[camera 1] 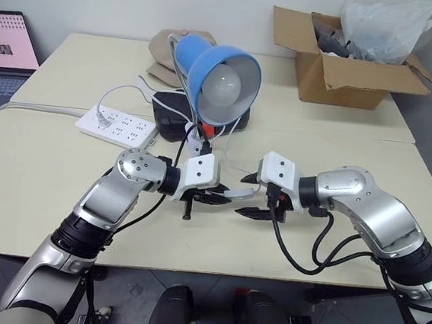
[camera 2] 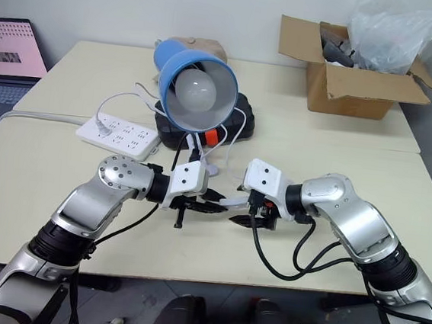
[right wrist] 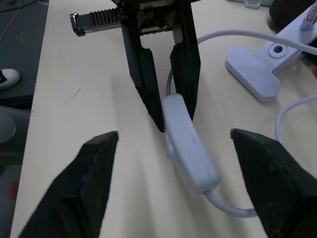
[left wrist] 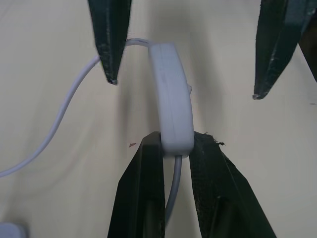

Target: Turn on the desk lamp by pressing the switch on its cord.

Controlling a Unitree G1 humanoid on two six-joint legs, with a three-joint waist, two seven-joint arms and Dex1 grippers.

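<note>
A laptop [camera 1: 5, 50] sits at the far left, off the bench [camera 1: 35, 213]. On the bench, left of centre, lies a white power strip [camera 1: 117, 126] with its grey-white cable running off to the left.

The left gripper [camera 1: 216, 198] reaches in from the left, near the front of the bench, pointing right. Its fingers [left wrist: 143, 198] are closed on one end of the switch [left wrist: 172, 104], pinching it from both sides, with the cord [left wrist: 59, 119] leaving each end of the switch. The switch is held just above the bench surface, between the two grippers, in front of the lamp [camera 1: 220, 74].

The lamp stands behind the grippers near the middle of the bench. Its blue shade faces the robot with the white bulb showing, unlit. Its white clip foot [right wrist: 257, 74] rests on the bench just beyond the switch. A black case [camera 1: 171, 112] lies under and behind the shade, and a beige object [camera 1: 165, 50] lies farther back. Loops of cord run between the strip and the lamp.

The right gripper [camera 1: 248, 203] comes in from the right, pointing left at the switch. Its fingers [right wrist: 94, 168] are spread, one to each side of the free end of the switch, not touching it.

At the far right corner stands an open cardboard box [camera 1: 347, 67] with a clear plastic bag [camera 1: 390, 22] in it.
</note>
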